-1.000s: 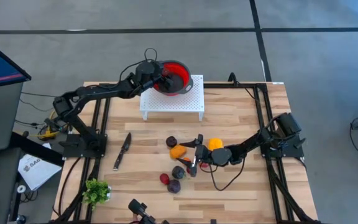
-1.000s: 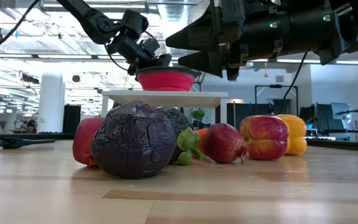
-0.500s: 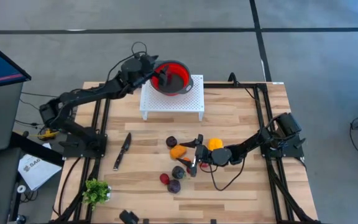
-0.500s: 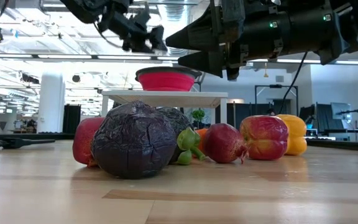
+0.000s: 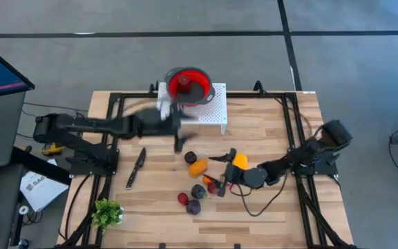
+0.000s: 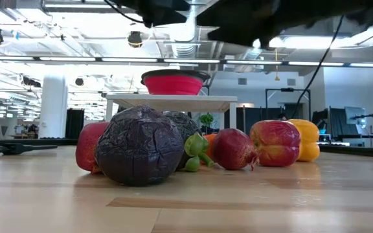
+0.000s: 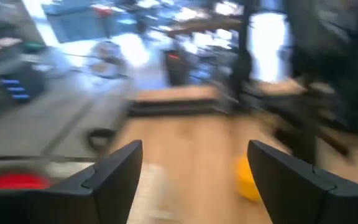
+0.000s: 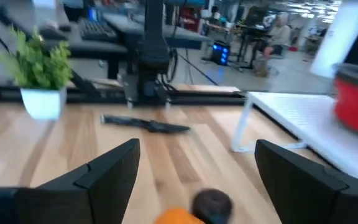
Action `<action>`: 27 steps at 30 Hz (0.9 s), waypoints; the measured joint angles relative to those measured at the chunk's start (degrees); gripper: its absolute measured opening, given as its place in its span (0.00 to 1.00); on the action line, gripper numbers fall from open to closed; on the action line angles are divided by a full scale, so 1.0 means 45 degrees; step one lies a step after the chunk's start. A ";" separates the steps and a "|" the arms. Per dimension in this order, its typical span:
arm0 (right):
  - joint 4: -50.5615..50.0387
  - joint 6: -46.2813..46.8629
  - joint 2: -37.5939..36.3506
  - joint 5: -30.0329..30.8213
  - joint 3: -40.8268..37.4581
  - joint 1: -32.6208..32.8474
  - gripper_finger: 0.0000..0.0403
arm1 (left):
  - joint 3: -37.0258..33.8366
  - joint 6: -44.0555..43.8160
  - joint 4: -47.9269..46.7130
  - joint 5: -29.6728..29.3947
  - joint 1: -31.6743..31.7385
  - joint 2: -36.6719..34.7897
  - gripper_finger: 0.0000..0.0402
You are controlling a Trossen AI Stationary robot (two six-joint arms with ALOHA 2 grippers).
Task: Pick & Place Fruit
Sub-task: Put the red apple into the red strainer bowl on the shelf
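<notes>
Swinging away from the red bowl, the left gripper, open and empty, heads for the fruit. The right gripper waits open above them.

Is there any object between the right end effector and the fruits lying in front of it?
Nothing visible. The right end effector, open, hovers at the fruit cluster; its wrist view shows a dark fruit and an orange fruit between the fingers, with the knife beyond.
</notes>
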 joint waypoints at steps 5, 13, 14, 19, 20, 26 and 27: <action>-0.4600 0.1870 -0.2119 0.0462 0.0000 0.0683 0.77 | -0.1667 -0.0928 0.0347 -0.0052 -0.2125 0.0085 0.69; -1.0766 0.7319 -0.4009 0.0261 -0.0010 0.1237 0.77 | -0.4385 -0.3671 0.2184 -0.2493 -0.4036 0.0087 0.66; -1.1123 0.7704 -0.4021 -0.0078 -0.0010 0.1273 0.77 | -0.4659 -0.4088 0.2271 -0.2809 -0.4115 0.0087 0.66; -1.1485 0.7147 -0.3024 -0.2379 -0.0010 0.1310 0.77 | -0.5946 -0.5819 0.2866 -0.3998 -0.4070 0.0087 0.65; -1.1486 0.6819 -0.2720 -0.2580 -0.0015 0.1269 0.77 | -0.6135 -0.6042 0.3063 -0.4144 -0.4064 0.0087 0.64; -1.1416 0.5301 -0.1187 -0.2681 0.0091 0.0587 0.77 | -0.6727 -0.6418 0.4072 -0.4353 -0.4069 0.0087 0.64; -1.1399 0.5147 -0.1031 -0.2776 0.0170 0.0436 0.77 | -0.6753 -0.6423 0.4151 -0.4358 -0.4069 0.0087 0.64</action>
